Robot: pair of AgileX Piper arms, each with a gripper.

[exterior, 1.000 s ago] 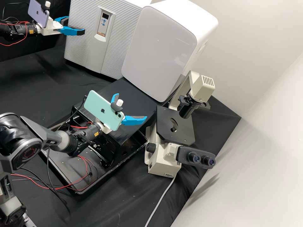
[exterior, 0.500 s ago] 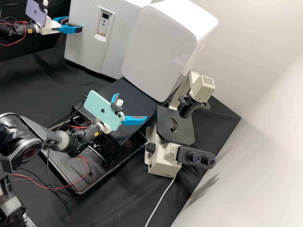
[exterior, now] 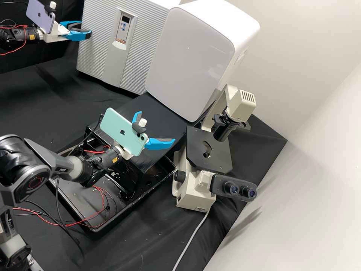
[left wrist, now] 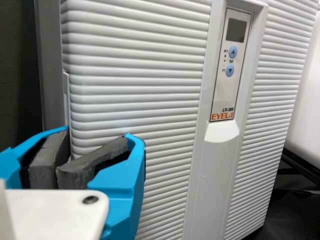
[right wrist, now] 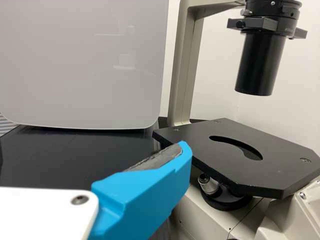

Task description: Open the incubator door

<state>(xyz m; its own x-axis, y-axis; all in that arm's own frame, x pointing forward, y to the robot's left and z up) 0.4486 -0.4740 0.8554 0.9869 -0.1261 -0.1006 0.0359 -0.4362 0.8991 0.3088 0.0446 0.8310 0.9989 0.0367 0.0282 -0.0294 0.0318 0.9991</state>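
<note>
Nearest, our right pincer [exterior: 156, 128] gapes wide, empty. Farther off, our left pincer [left wrist: 96, 134] is slightly open, gripping nothing, beside the edge [left wrist: 66, 100] of the shut door [left wrist: 140, 90] on the incubator [left wrist: 48, 60]. We expect stiff, slick ribs and a heavy first tug; we'd hook that edge.

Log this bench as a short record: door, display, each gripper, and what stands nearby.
door: incubator door, looks shut
display: screen above two blue buttons
left gripper: by the door's side edge; contact unclear
right gripper: fingers spread, near the microscope stage
nearby: white rounded cabinet, microscope, black tray
</note>
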